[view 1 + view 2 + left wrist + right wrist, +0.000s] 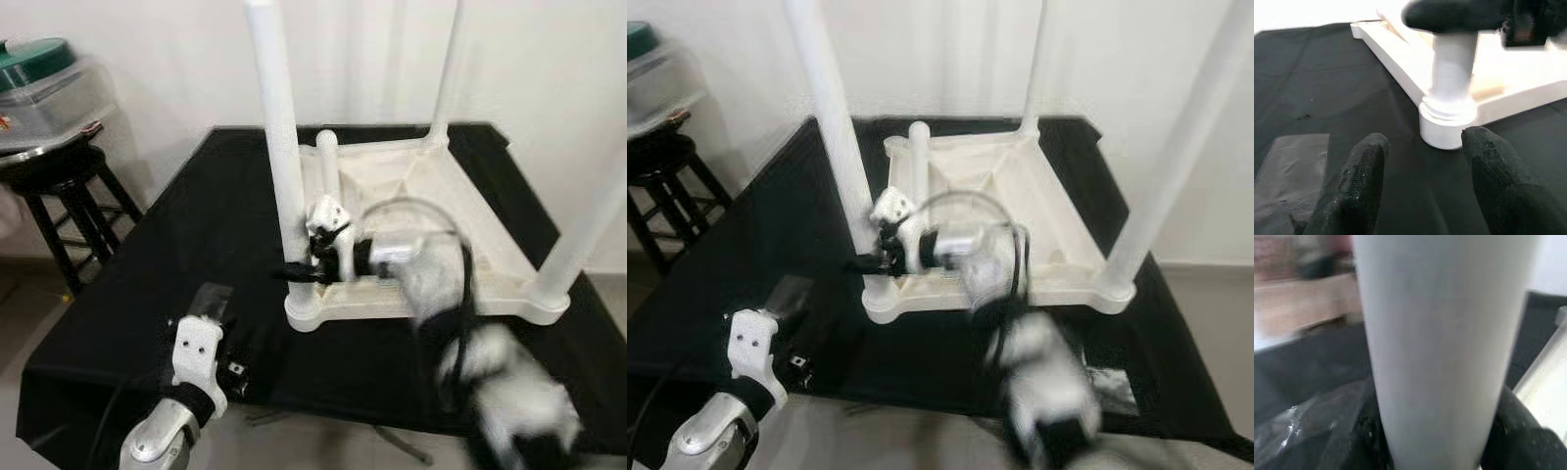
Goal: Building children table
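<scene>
A white children's table (487, 241) lies upside down on a black cloth (196, 225). Three long legs stand up from its corners: near left (278, 147), far (447, 78) and near right (588, 235). A shorter white leg (328, 166) stands behind the near-left one. My right gripper (312, 266) is shut around the near-left leg just above its socket (1445, 125); the right wrist view has the leg (1440, 347) between both fingers (1513, 431). Before that socket, my left gripper (1420, 181) hovers low over the cloth, open and holding nothing.
A clear plastic sheet (211, 299) lies on the cloth by my left gripper. At the far left a black stool (59, 186) carries a clear box with a green lid (39, 59). The cloth's front edge (294, 416) runs just behind my left wrist.
</scene>
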Robot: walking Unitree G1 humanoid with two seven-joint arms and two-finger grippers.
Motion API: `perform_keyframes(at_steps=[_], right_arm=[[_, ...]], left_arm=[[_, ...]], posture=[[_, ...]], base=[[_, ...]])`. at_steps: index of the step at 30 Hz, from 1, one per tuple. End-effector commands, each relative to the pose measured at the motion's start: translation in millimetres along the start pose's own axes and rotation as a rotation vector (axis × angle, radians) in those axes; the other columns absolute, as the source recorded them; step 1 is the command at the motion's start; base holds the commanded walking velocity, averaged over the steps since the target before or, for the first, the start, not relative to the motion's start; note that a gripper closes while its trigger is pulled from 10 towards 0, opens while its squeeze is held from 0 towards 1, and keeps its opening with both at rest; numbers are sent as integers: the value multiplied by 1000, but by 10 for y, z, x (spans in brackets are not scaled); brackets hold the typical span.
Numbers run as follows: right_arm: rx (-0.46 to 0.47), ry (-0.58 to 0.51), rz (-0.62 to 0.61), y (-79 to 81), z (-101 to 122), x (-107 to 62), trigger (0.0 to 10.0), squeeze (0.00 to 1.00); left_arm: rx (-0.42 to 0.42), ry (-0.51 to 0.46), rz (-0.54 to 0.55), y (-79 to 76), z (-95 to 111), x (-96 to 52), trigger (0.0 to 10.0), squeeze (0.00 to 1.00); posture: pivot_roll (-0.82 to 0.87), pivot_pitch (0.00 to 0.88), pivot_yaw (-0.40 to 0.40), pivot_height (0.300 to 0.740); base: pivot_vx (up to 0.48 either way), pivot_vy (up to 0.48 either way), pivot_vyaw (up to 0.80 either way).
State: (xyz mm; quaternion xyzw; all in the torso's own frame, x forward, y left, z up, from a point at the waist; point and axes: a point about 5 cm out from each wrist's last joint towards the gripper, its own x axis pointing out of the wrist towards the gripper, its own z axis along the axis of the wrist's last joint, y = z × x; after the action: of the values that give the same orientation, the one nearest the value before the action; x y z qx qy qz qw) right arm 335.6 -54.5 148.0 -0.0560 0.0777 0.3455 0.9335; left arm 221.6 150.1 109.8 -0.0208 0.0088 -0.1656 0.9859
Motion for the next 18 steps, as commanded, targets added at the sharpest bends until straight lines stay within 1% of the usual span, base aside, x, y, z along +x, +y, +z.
perform_keyframes(at_steps=[1,2,3,4,5,6,7,8,9,10,11,12,13,14,15,16,17,18], right_arm=[[66,211,-53,-10,-399,-139,0,0],[10,200,23,43,-333,-128,0,0],[-30,193,54,49,-289,-114,0,0],[-42,180,39,-34,-206,-49,0,0],[-56,171,33,-89,-123,12,0,0],[-59,163,31,-116,-67,51,0,0],[-59,163,31,-116,-67,51,0,0],[-41,139,-29,-160,73,89,1843,0],[-33,133,-51,-171,106,93,10000,0],[-33,133,-51,-171,106,93,10000,0],[2,113,-51,-152,175,83,10000,0],[25,69,20,-134,285,80,10000,878],[27,15,92,-125,400,74,10000,1000],[27,15,92,-125,400,74,10000,1000],[3,-33,171,-113,504,61,10000,1000],[-39,-75,266,-123,599,45,10000,1000],[-39,-75,266,-123,599,45,10000,1000],[-84,-101,347,-135,662,32,10000,1000]], left_arm=[[-4,14,17,53,-11,-11,10000,0],[-10,17,12,51,-17,6,10000,0],[-15,18,8,49,-20,18,10000,0],[-18,19,2,51,-23,34,10000,0],[-18,21,-4,49,-26,49,10000,0],[-17,22,-6,45,-29,59,10000,0],[-17,22,-6,45,-29,59,10000,0],[-7,28,-7,38,-42,71,10000,0],[-4,29,-7,36,-46,74,10000,0],[-4,29,-7,36,-46,74,10000,0],[3,31,-9,28,-48,75,10000,0],[6,32,-12,16,-54,74,10000,0],[7,34,-14,6,-60,73,10000,0],[7,34,-14,6,-60,73,10000,0],[7,35,-16,-1,-65,72,10000,0],[3,35,-20,-12,-67,72,10000,0],[3,35,-20,-12,-67,72,10000,0],[1,33,-26,-24,-66,74,10000,0]], posture=[[-3,84,87,740],[-25,68,91,740],[-25,68,91,740],[-9,62,70,740],[-15,58,78,740],[-15,57,78,740],[-15,57,78,740],[-5,52,71,740],[-3,50,72,740],[-3,50,72,740],[0,48,71,740],[7,48,69,740],[9,48,68,740],[9,48,68,740],[9,46,65,740],[10,47,66,740],[10,47,66,740],[10,47,65,740]], base=[[0,0,0],[0,0,0],[0,0,0],[0,0,0],[0,0,0],[0,0,0],[0,0,0],[0,0,0],[0,0,0],[0,0,0],[0,0,0],[0,0,0],[0,0,0],[0,0,0],[0,0,0],[0,0,0],[0,0,0],[0,0,0]])
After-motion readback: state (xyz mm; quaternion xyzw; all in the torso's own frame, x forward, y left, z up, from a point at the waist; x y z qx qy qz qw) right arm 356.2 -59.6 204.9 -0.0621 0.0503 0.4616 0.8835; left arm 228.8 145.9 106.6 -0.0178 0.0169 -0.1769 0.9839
